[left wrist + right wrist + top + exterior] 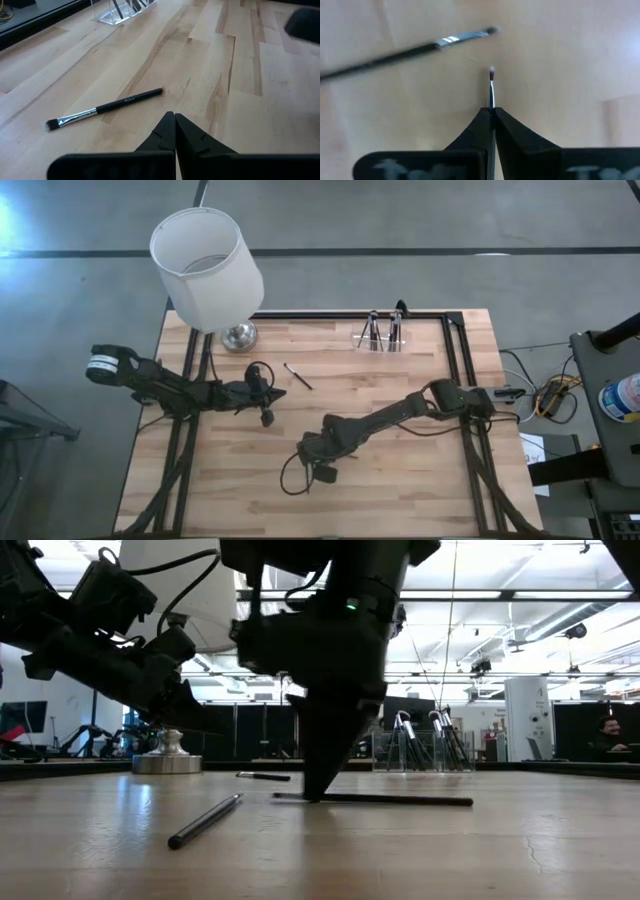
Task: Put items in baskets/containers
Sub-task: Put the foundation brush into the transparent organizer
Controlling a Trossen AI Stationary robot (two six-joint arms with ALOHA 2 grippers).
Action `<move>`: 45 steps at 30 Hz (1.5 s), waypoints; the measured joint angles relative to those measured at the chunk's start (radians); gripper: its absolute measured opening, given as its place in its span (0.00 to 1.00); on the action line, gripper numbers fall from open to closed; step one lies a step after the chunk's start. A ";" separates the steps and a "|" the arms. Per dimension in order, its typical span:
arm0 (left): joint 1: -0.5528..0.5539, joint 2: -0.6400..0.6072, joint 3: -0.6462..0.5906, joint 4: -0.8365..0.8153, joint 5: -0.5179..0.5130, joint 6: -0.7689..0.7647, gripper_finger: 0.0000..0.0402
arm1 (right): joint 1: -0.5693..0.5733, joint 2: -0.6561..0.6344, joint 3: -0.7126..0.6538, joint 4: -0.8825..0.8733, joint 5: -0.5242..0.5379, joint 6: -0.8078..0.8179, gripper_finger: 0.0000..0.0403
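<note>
Lamp [205, 265] stands at table's [400, 480] far left corner. Right gripper [491, 116] pressed down at table's near middle, closing on a thin brush [491, 85] for lifting (a second brush [410, 50] lies beside). Left gripper [174, 120] shut, idle near another brush [105, 107]. Clear holder [380, 337] at far edge, some brushes upright inside.
</note>
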 joint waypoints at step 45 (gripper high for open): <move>0.000 0.000 0.000 -0.010 0.000 0.013 0.00 | -0.297 -0.286 -0.432 0.392 0.024 -0.260 0.25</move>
